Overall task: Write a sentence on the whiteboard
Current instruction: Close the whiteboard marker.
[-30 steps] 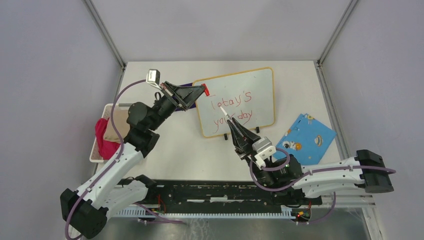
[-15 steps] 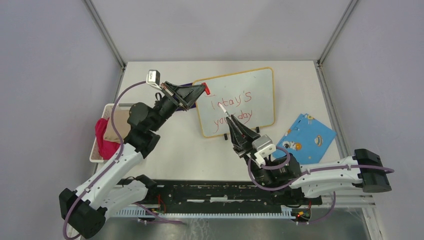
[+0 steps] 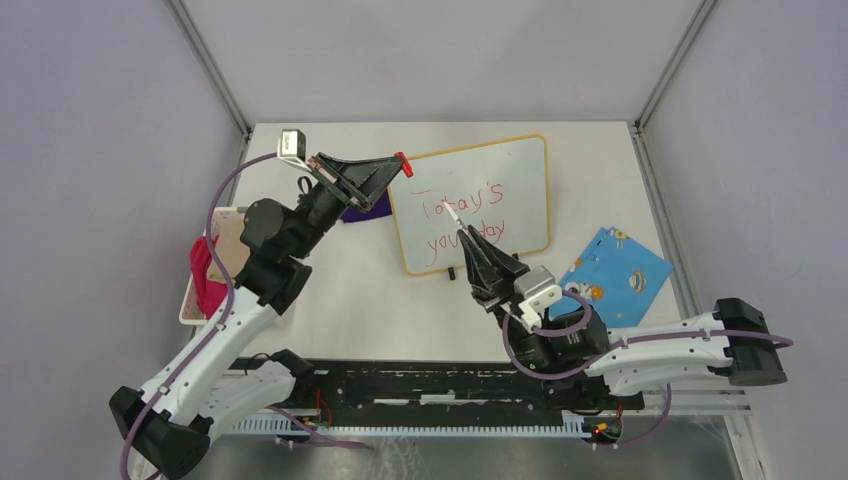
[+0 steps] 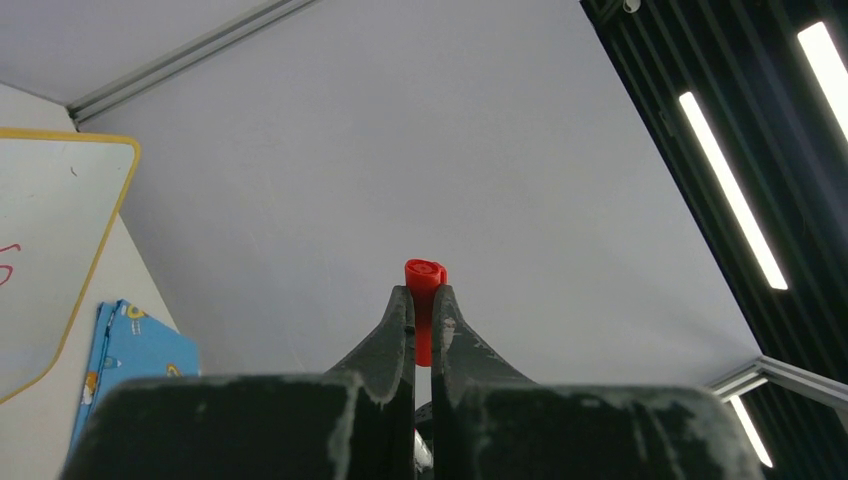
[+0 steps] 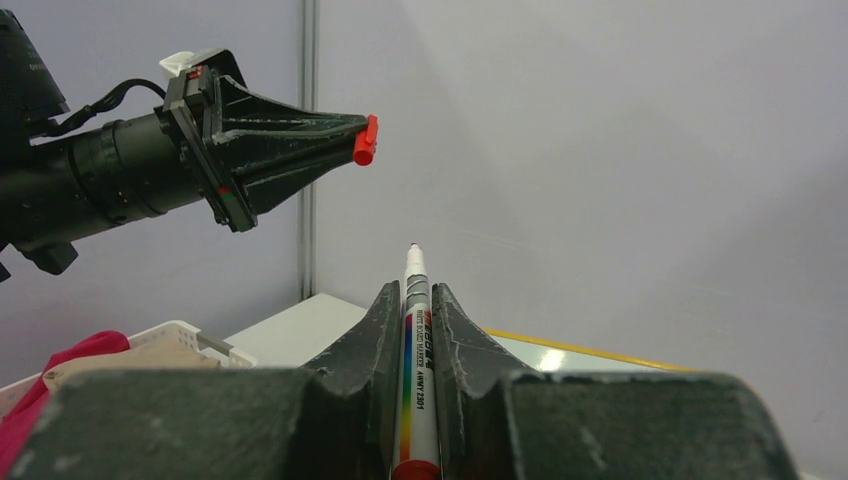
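Whiteboard (image 3: 520,170) lies beneath right gripper's (image 3: 466,236) marker (image 3: 452,217), just beside left gripper (image 3: 398,166).

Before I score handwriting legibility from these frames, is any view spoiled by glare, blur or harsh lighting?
Top view: even light, no glare on the whiteboard, the sentence reads sharp. Left wrist view: ceiling light strips burn bright at right, yet the red cap is crisp. Right wrist view: print on the marker is in focus, no blur.
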Controlling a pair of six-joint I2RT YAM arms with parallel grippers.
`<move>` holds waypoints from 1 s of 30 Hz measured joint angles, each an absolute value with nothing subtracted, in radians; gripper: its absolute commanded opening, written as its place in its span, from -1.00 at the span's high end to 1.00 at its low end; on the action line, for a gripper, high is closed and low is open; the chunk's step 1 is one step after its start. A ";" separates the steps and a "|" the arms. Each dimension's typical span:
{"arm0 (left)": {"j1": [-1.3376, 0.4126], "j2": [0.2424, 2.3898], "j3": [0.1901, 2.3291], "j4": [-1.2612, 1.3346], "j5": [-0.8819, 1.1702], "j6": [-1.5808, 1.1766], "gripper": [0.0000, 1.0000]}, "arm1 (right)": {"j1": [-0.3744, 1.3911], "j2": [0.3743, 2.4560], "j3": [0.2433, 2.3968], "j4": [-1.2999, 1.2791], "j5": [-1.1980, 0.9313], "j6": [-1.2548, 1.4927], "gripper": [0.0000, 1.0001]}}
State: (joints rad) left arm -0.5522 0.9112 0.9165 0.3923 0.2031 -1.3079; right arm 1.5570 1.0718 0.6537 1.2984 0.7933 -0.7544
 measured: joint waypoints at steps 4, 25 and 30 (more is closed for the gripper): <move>-0.552 0.912 0.910 0.389 0.189 -1.308 0.96 | 1.558 1.055 0.654 1.297 0.791 -0.749 1.00; -0.559 0.895 0.894 0.391 0.186 -1.309 0.97 | 1.623 1.206 0.776 1.369 0.757 -0.828 1.00; -0.570 0.885 0.885 0.393 0.189 -1.310 0.96 | 1.623 1.225 0.791 1.382 0.762 -0.836 1.00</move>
State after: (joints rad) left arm -0.5697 0.8848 0.8848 0.3935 0.1894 -1.3098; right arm 1.6234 1.2255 0.7906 1.3819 0.7616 -0.8364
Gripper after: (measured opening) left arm 0.048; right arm 0.177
